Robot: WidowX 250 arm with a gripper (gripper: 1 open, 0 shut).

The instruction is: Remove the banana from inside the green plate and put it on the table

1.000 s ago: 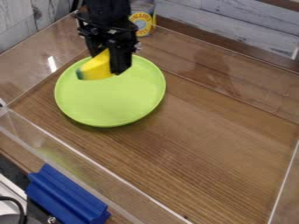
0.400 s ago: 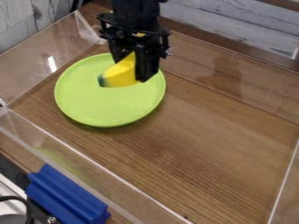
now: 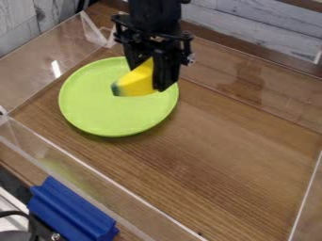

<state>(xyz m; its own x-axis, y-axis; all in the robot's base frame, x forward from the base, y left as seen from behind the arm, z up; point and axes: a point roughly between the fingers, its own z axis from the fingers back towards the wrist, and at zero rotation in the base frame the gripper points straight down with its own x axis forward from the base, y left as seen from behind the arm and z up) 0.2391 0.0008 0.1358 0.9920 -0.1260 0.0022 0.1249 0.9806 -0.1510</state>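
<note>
Gripper (image 3: 156,75) fingers point straight down and are clamped on the banana (image 3: 137,81), which is held lifted above the right part of the green plate (image 3: 94,108).

The table (image 3: 233,155) is seen as a broad brown wood-grain surface, bare to the right of the plate and on the near side of it, and bounded by clear walls (image 3: 38,141) at the edges. A blue object (image 3: 70,215) sits at the near left corner, outside the near wall.

The green plate lies at the far left of the table. Its right rim is just below the gripper, so the banana is judged to be not yet clear of the plate.

The banana is tilted in the grip: its long axis runs from upper right, between the fingers, down to the lower left, where its dark tip hangs toward the middle of the plate. Only the upper end is pinched; the lower end is free.

The relation that decides the coming move is this one: bare table lies to the right of and nearer than the held banana, while the plate extends to its left. A shift to the right past the rim is judged to be needed before lowering.
</note>
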